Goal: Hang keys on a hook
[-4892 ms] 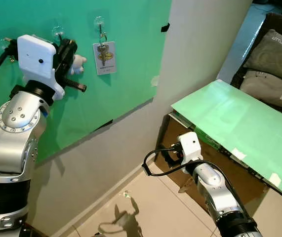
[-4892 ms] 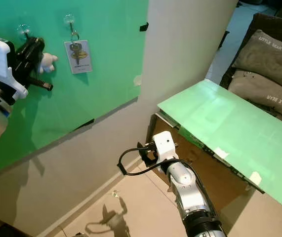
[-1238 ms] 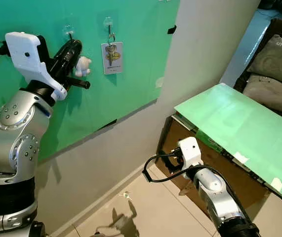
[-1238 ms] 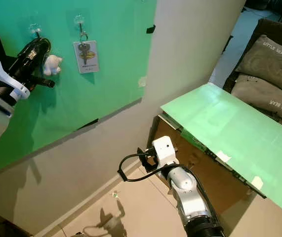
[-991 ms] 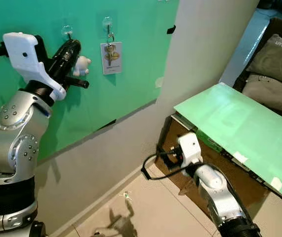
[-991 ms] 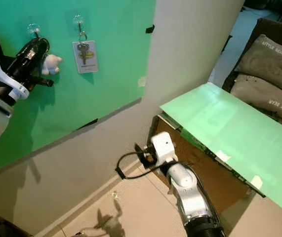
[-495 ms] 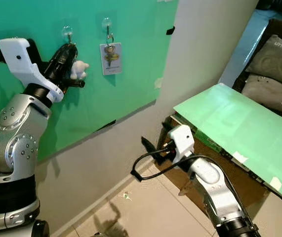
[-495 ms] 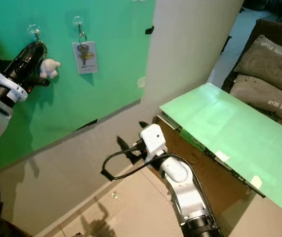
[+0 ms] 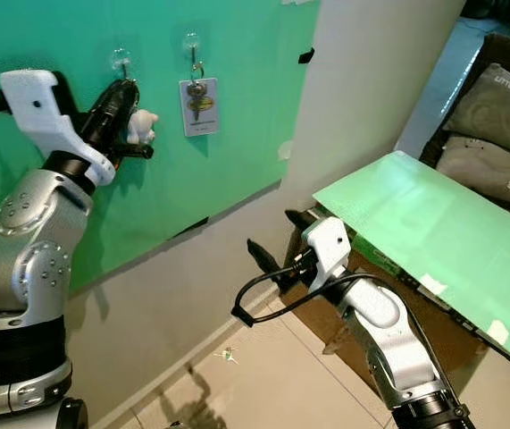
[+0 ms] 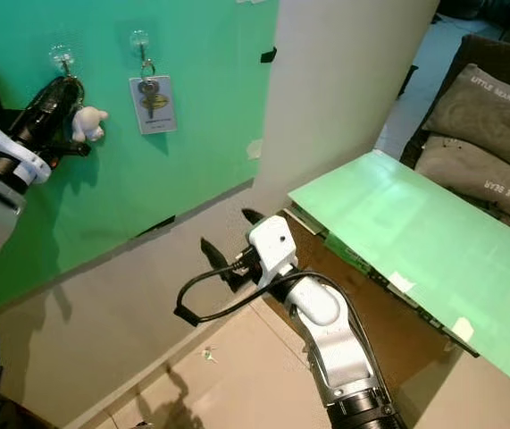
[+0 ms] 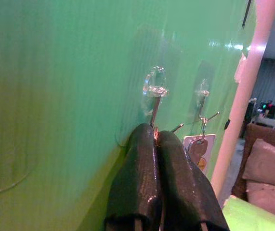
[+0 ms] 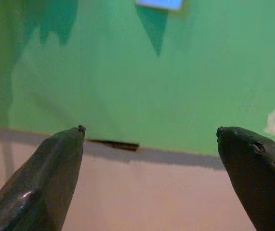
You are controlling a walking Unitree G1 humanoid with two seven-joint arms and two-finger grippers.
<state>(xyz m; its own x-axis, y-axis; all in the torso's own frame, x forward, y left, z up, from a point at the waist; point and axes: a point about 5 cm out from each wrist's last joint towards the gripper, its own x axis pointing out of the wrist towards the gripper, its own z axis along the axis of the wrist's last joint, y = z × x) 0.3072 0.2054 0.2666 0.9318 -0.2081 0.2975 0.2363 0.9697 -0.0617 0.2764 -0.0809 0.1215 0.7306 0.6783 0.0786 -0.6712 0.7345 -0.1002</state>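
High on the green board (image 9: 237,134), my left gripper (image 9: 128,90) is shut on the ring of a set of keys, and their white plush charm (image 9: 143,125) dangles beside the fingers. In the left wrist view the closed fingertips (image 11: 147,137) sit just under a clear suction hook (image 11: 155,89), a glint of metal pinched between them. The neighbouring hook (image 9: 193,42) carries other keys with a white tag (image 9: 198,105). Lower down, my right gripper (image 9: 274,239) is open and holds nothing, facing the wall.
A light green tabletop (image 9: 433,232) on a brown cabinet stands at the right, with grey cushions (image 9: 496,107) behind it. A black cable (image 9: 255,299) loops from my right wrist. Below lies tiled floor (image 9: 263,384) along the beige wall.
My right arm has lifted and swung left toward the wall, its fingers now spread. My left gripper has stayed by the left hook with the keys.
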